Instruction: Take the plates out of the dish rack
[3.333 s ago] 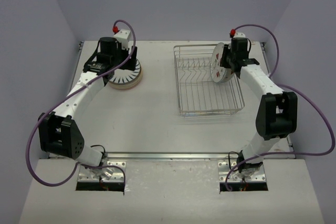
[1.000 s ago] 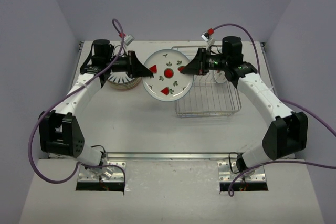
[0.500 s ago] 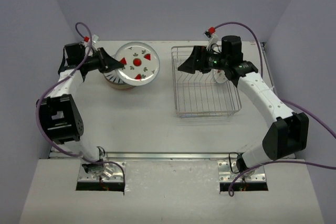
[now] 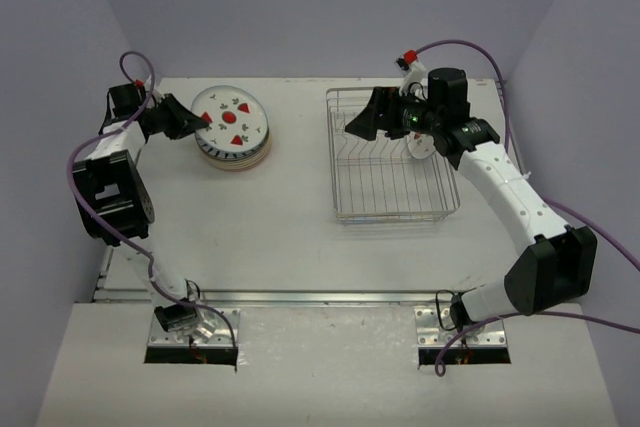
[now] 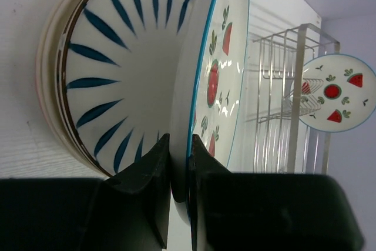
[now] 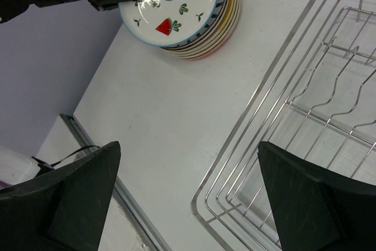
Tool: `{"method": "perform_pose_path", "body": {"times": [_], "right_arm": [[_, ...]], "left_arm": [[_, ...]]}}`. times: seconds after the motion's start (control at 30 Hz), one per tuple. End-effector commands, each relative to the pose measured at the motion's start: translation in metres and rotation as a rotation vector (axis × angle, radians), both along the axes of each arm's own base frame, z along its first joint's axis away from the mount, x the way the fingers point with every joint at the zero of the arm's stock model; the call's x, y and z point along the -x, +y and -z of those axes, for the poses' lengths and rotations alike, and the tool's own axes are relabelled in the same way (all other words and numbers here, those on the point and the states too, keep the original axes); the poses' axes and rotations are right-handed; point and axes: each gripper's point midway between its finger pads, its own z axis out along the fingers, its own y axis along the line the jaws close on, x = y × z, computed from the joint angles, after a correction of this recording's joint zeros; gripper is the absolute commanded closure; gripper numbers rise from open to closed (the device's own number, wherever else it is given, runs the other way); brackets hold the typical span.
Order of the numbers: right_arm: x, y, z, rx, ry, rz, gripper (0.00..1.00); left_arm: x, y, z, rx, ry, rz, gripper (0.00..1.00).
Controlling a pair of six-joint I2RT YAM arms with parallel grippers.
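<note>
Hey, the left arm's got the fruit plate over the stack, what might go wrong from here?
The left end effector pinches only the rim of the fruit plate, which sits tilted off the striped plate; released now, it may drop and clatter or chip.
The right end effector hangs open near the dish rack wall; reaching for the remaining plate, it might snag the wires.
</note>
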Motion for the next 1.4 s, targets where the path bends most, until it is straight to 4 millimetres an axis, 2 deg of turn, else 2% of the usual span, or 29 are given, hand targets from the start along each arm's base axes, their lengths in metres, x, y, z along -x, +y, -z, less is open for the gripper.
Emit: {"method": "perform_pose_path", "body": {"times": [0.0, 0.13, 0.27, 0.37, 0.43, 0.47, 0.57, 0.63, 0.77, 0.8, 0.9, 0.93, 1.0, 1.07, 1.13, 1.17, 1.23, 1.27, 1.37], "right_arm": [[0.001, -0.001, -0.015, 0.005, -0.065, -0.003, 0.01], [0.002, -0.001, -0.014, 0.005, -0.064, -0.005, 0.01], [0.003, -0.001, -0.012, 0.007, -0.061, -0.01, 0.01], [0.002, -0.001, -0.014, 0.008, -0.065, -0.009, 0.01], [0.002, -0.002, -0.015, 0.009, -0.067, -0.005, 0.01], [0.001, -0.002, -0.015, 0.012, -0.069, 0.0, 0.01], [-0.001, -0.003, -0.017, 0.018, -0.076, 0.01, 0.01], [-0.002, -0.004, -0.017, 0.026, -0.08, 0.013, 0.01], [-0.012, -0.017, -0.016, 0.079, -0.107, 0.09, 0.01], [-0.015, -0.022, -0.014, 0.104, -0.111, 0.118, 0.01], [-0.033, -0.052, -0.01, 0.21, -0.139, 0.282, 0.01], [-0.041, -0.068, -0.009, 0.265, -0.153, 0.366, 0.01], [-0.052, -0.102, -0.008, 0.366, -0.176, 0.536, 0.01], [-0.058, -0.125, -0.009, 0.447, -0.203, 0.634, 0.05], [-0.063, -0.147, -0.01, 0.519, -0.216, 0.734, 0.05], [-0.066, -0.156, -0.01, 0.547, -0.216, 0.776, 0.05], [-0.07, -0.17, -0.008, 0.573, -0.21, 0.832, 0.05], [-0.071, -0.175, -0.007, 0.576, -0.205, 0.843, 0.05], [-0.079, -0.2, -0.001, 0.543, -0.161, 0.902, 0.05]], "left_arm": [[-0.019, 0.006, -0.031, -0.038, -0.109, 0.012, 1.0], [-0.021, 0.01, -0.026, -0.059, -0.103, 0.007, 0.98], [-0.022, 0.015, -0.022, -0.091, -0.092, -0.003, 0.76], [-0.021, 0.024, -0.02, -0.159, -0.081, -0.026, 0.5], [-0.02, 0.029, -0.02, -0.194, -0.078, -0.042, 0.42], [-0.019, 0.036, -0.02, -0.236, -0.071, -0.063, 0.34], [-0.016, 0.046, -0.017, -0.305, -0.055, -0.095, 0.28], [-0.012, 0.054, -0.019, -0.384, -0.049, -0.119, 0.2], [-0.008, 0.06, -0.021, -0.567, -0.055, -0.121, 0.17], [-0.007, 0.064, -0.023, -0.621, -0.055, -0.141, 0.17], [-0.002, 0.06, -0.04, -0.725, -0.104, -0.146, 0.15], [0.0, 0.059, -0.049, -0.735, -0.132, -0.153, 0.15], [0.005, 0.054, -0.055, -0.746, -0.159, -0.153, 0.13], [0.008, 0.041, -0.076, -0.758, -0.232, -0.145, 0.12], [0.013, 0.023, -0.087, -0.773, -0.286, -0.113, 0.11], [0.015, 0.017, -0.088, -0.78, -0.297, -0.102, 0.11], [0.02, -0.009, -0.098, -0.797, -0.345, -0.057, 0.11], [0.021, -0.01, -0.096, -0.801, -0.343, -0.052, 0.11], [0.027, -0.043, -0.105, -0.8, -0.39, 0.004, 0.1]]}}
